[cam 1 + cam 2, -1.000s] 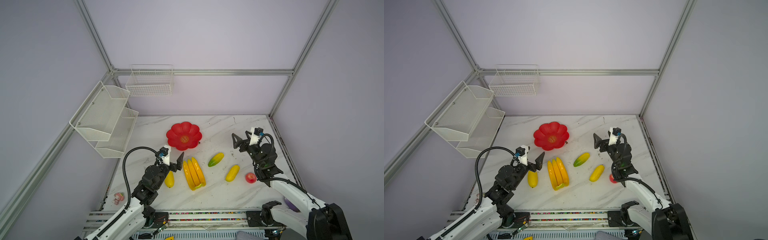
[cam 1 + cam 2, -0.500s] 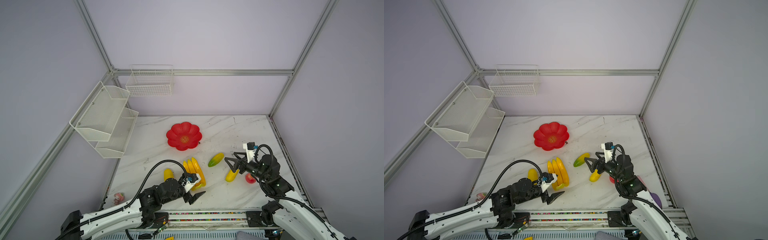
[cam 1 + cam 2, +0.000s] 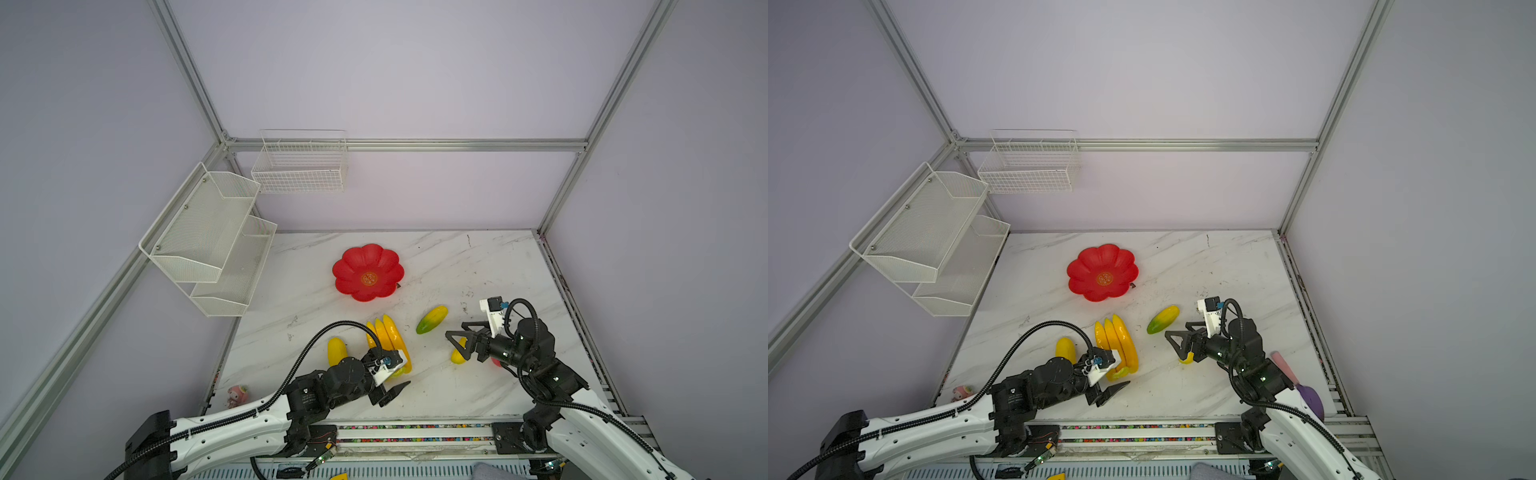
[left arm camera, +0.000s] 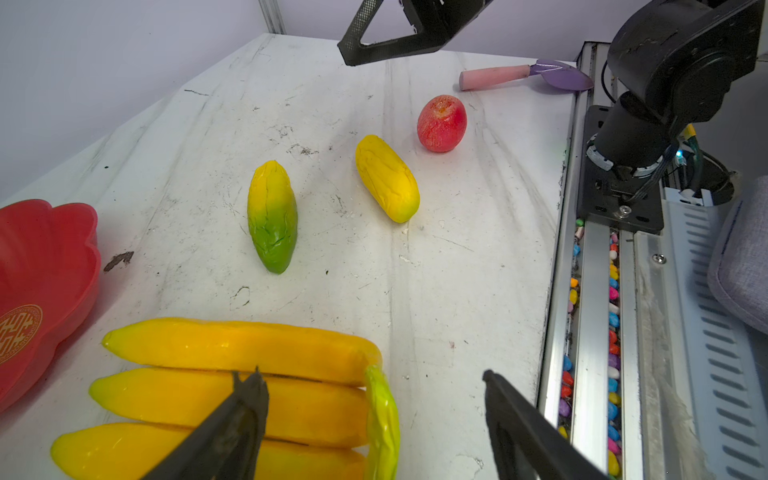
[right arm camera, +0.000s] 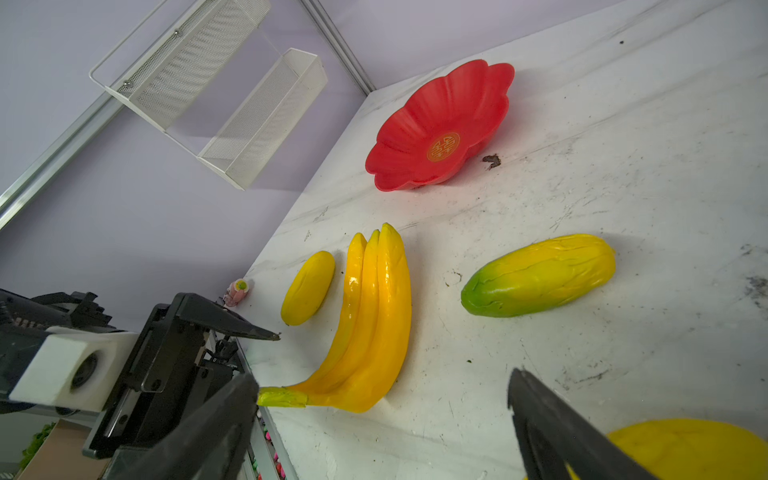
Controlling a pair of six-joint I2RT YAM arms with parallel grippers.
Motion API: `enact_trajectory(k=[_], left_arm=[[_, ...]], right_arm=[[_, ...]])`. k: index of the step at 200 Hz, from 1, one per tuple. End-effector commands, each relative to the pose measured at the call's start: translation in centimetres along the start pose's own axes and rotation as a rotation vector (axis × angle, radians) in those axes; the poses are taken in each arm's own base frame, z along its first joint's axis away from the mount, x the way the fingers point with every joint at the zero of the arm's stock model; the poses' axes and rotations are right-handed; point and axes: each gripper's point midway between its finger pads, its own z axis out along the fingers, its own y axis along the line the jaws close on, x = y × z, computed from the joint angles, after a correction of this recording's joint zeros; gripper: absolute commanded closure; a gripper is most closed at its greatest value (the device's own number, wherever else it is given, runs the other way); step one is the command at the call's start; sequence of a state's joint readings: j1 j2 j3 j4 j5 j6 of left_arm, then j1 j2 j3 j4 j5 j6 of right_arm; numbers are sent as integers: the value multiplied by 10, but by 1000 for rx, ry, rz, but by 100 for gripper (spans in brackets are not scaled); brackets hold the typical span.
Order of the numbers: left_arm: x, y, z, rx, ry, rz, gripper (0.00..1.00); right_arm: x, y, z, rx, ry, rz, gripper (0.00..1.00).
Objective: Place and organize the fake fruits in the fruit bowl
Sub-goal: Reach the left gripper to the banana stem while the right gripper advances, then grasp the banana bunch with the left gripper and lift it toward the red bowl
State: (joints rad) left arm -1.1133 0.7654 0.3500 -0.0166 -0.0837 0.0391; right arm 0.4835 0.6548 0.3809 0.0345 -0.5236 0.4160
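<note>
Bananas (image 3: 390,338) and loose fruits (image 3: 432,319) are spread near the front edge of the marble table (image 3: 478,266), the red bowl (image 3: 368,272) left empty behind with bare tabletop round it. Since a second ago the left gripper (image 4: 369,374) and right gripper (image 3: 456,345) have been dropped low over them, both held wide open, nothing gripped.

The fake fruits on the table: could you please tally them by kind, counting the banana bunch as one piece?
Banana bunch: 1
Yellow ovals: 2
Yellow-green oval: 1
Red apple: 1
Total: 5
</note>
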Motion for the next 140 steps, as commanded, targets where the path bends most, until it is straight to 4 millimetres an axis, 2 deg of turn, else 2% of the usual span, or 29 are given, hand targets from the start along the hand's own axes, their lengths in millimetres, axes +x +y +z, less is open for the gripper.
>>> enact_trajectory(k=[1, 52, 100, 140], left_arm=[[-7, 2, 5, -15, -27, 1, 21], [11, 3, 23, -30, 66, -16, 29], [25, 6, 30, -57, 117, -31, 39], [29, 10, 31, -79, 137, -34, 56]], right_arm=[[-3, 7, 3, -35, -1, 0, 3], [-4, 8, 7, -52, -10, 13, 3], [-2, 7, 8, -51, 4, 15, 3], [-3, 7, 9, -54, 3, 15, 3]])
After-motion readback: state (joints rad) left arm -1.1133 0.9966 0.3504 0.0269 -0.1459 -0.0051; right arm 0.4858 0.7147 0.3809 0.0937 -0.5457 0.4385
